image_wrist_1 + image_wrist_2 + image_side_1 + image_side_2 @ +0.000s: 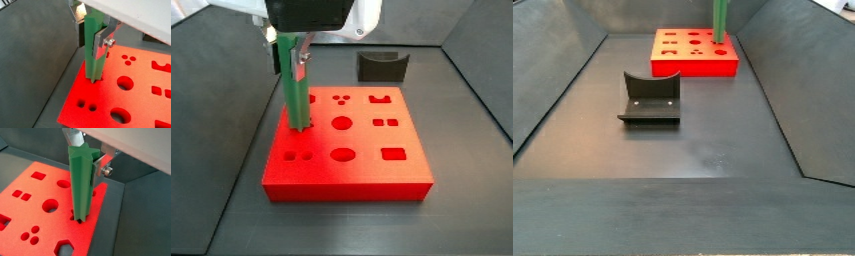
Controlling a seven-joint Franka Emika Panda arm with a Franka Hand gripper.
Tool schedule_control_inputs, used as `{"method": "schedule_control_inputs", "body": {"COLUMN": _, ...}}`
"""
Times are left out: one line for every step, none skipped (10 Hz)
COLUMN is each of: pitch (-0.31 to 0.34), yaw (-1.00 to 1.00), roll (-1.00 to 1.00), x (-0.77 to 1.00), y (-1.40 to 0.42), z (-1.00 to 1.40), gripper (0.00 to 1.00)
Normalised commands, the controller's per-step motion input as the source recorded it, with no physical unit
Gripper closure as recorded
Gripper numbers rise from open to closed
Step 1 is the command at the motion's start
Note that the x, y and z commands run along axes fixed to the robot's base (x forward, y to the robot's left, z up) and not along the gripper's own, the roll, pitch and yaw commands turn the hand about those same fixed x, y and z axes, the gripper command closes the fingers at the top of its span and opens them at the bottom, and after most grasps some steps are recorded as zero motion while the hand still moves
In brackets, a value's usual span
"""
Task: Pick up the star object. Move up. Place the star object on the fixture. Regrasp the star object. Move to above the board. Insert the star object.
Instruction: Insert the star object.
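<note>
My gripper (92,37) is shut on the star object (93,55), a long green ridged prism held upright. A silver finger (101,44) clamps its upper part, and its star-shaped top face shows in a wrist view (75,153). The prism's lower end meets the red board (137,95) at a hole by the board's edge (80,219). I cannot tell how deep it sits. In a side view the gripper (291,55) hangs over the board (365,140) with the star object (295,95) standing at the board's left column. The dark fixture (381,66) stands apart behind the board.
The board (694,66) lies at the far end of a dark bin with sloping walls (560,80). The fixture (649,98) stands on the dark floor in front of it. Several other shaped holes (50,204) are open in the board.
</note>
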Motion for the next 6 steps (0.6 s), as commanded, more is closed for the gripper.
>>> {"method": "schedule_control_inputs", "body": {"pitch": 0.0, "yaw": -0.07, "roll": 0.01, "x": 0.0, "y": 0.0, "z": -0.06, "gripper": 1.0}}
{"method": "schedule_control_inputs", "body": {"pitch": 0.0, "yaw": 0.0, "roll": 0.01, "x": 0.0, "y": 0.0, "z": -0.03, "gripper": 1.0}}
{"method": "schedule_control_inputs", "body": {"pitch": 0.0, "yaw": 0.0, "roll": 0.01, "x": 0.0, "y": 0.0, "z": -0.01, "gripper": 1.0}}
{"method": "schedule_control_inputs", "body": {"pitch": 0.006, "yaw": 0.0, "roll": 0.0, "x": 0.0, "y": 0.0, "z": 0.0, "gripper": 1.0}}
{"method": "schedule_control_inputs", "body": {"pitch": 0.019, "yaw": 0.0, "roll": 0.0, "x": 0.02, "y": 0.0, "z": -0.04, "gripper": 1.0}}
{"method": "schedule_control_inputs", "body": {"pitch": 0.017, "yaw": 0.0, "roll": 0.0, "x": 0.04, "y": 0.0, "z": -0.06, "gripper": 1.0}}
